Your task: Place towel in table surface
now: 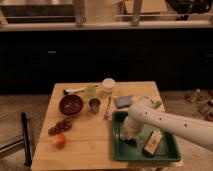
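Observation:
My gripper [129, 137] is down inside the green tray [170, 154], at its left side, at the end of the white arm that comes in from the right. A pale grey-white patch [127, 128] at the gripper looks like the towel, mostly hidden by the arm. The yellowish wooden table surface [87, 150] lies to the left of the tray.
A tan-brown block [152, 142] lies in the tray. A blue pad [123, 101] lies behind the tray. On the table stand a dark red bowl [71, 105], a metal cup [94, 105], a green cup [90, 91], a white container [108, 85], grapes [60, 126] and an orange fruit [60, 141].

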Robot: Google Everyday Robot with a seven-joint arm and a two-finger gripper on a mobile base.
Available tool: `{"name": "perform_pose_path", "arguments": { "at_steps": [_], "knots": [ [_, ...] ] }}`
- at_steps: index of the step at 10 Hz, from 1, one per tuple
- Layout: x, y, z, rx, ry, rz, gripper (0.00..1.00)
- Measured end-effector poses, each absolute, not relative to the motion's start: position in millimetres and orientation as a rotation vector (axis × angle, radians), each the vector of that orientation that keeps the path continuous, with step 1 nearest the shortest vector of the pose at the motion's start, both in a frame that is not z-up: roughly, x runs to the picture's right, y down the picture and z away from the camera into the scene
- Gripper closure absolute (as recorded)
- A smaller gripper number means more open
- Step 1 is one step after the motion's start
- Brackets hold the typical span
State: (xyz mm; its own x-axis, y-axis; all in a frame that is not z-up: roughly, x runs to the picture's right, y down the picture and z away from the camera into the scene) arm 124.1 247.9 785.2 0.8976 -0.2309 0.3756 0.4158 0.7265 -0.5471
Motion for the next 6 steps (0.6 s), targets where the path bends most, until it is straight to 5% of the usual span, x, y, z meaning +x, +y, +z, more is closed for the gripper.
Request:
{"name": "perform_pose_path", "arguments": {
  "at_steps": [6],
  "knots": [
    [114.9,233.5,764.9,-0.635,-0.321,-0.376,1.0]
  ]
}}
